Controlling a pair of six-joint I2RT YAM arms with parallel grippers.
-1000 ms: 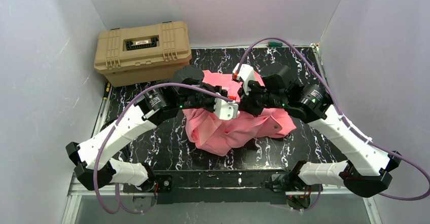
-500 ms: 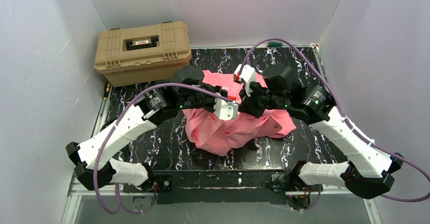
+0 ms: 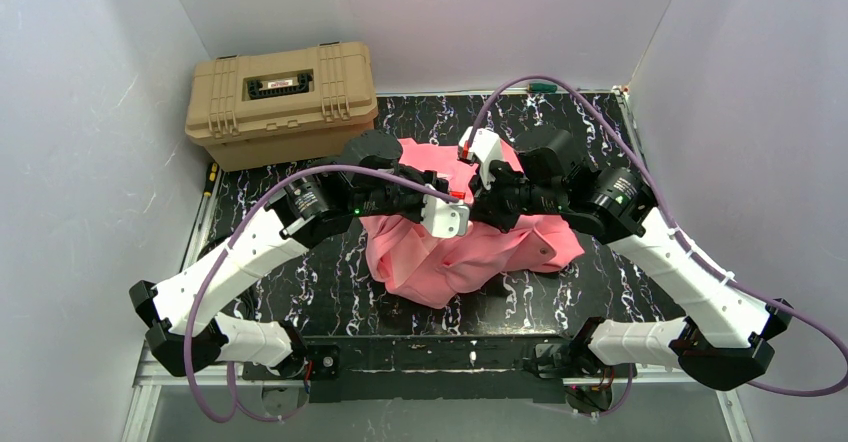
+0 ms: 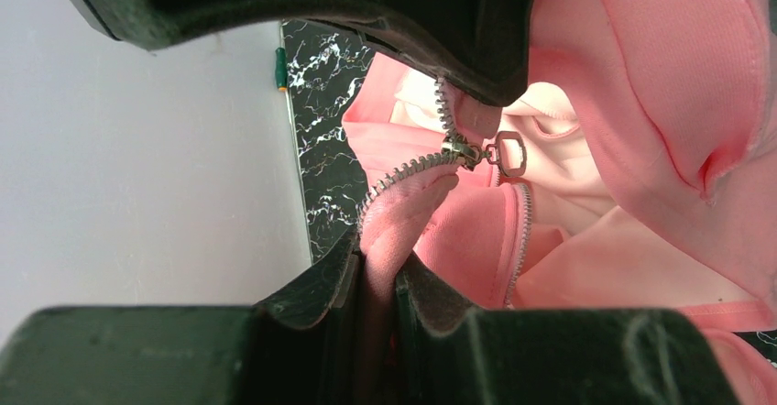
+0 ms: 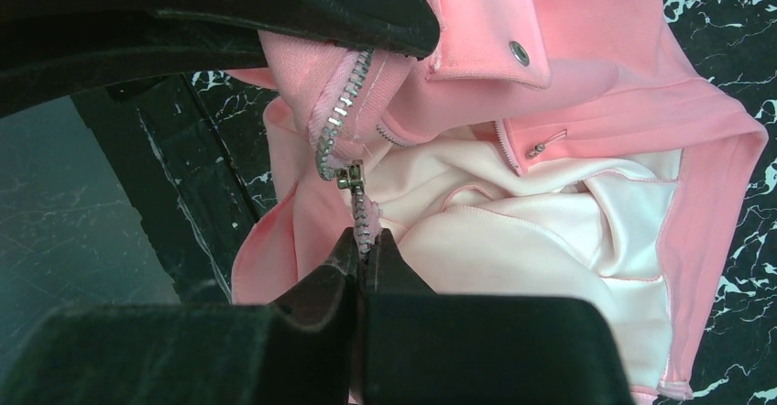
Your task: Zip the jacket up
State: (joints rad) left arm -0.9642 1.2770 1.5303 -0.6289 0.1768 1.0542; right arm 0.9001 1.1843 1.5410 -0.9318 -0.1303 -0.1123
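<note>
The salmon-pink jacket [image 3: 455, 257] lies bunched in the middle of the table, front open, with pale lining [image 5: 513, 231] showing. Both grippers meet above it. My left gripper [image 4: 377, 260] is shut on the jacket's front edge, on a fold of pink fabric beside one row of zipper teeth [image 4: 403, 174]. My right gripper [image 5: 366, 244] is shut on the same zipper tape just below the metal slider [image 5: 349, 179]. In the left wrist view the slider [image 4: 461, 153] and its pull tab [image 4: 509, 156] hang free between the two grips. The zipper is open on both sides of the slider.
A tan hard case [image 3: 283, 102] stands at the back left on the black marbled table [image 3: 600, 262]. White walls close in on both sides and the back. A small green thing [image 3: 541, 87] lies at the far edge.
The right arm shifted slightly to the right and came back. Both grips on the jacket stay as they were.
</note>
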